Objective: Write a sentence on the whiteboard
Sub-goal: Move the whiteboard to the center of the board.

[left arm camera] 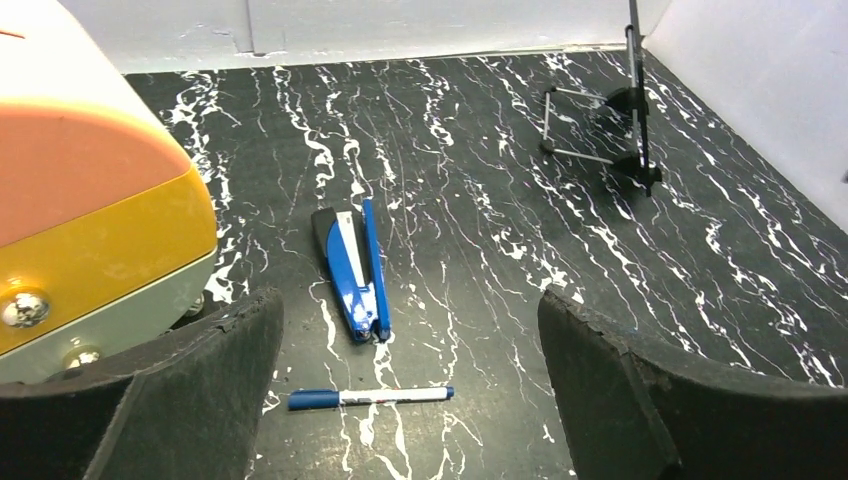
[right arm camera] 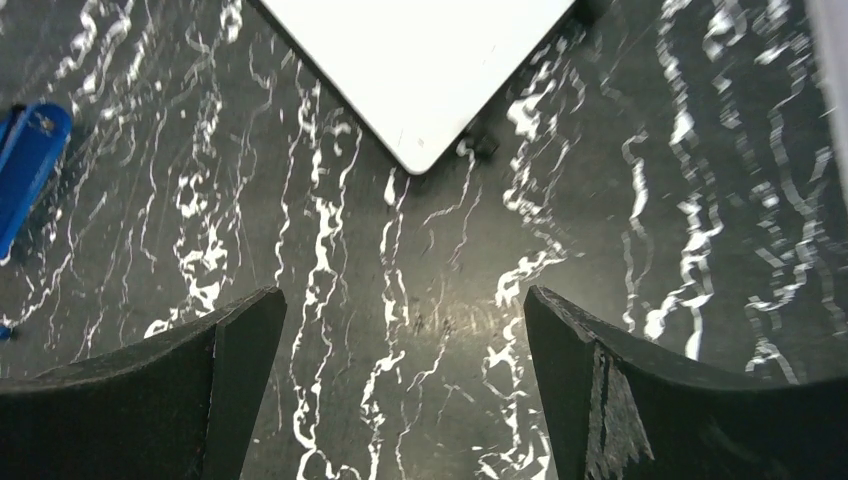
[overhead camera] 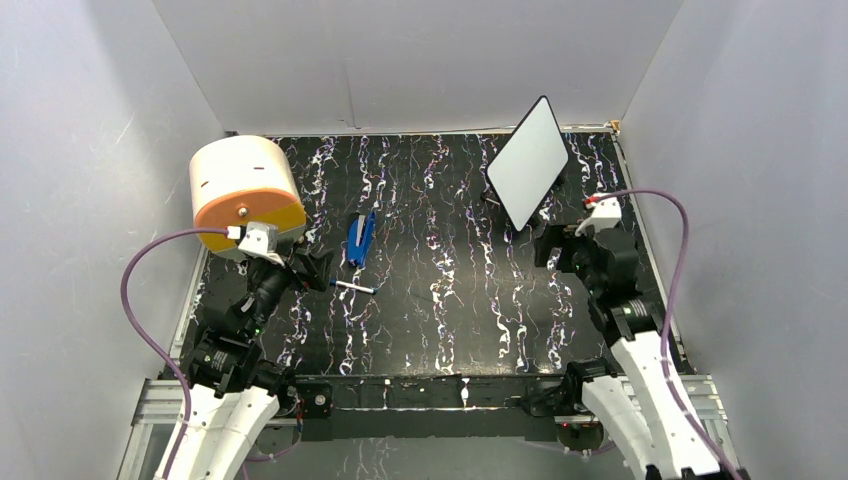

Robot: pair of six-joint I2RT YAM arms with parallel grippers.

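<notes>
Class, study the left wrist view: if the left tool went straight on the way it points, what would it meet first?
That can't be told, as depth is unclear and so is the slant of the open left tool. In this view the marker pen lies crosswise between its fingers; the blue stapler lies beyond it.

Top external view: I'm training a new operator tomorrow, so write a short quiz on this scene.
1. True or false: the whiteboard is blank.
2. Which lies nearest the left claw? A stapler, B marker, C whiteboard.
3. Is the right claw holding anything?
Key: 1 true. 2 B. 3 No, it is open and empty.
</notes>
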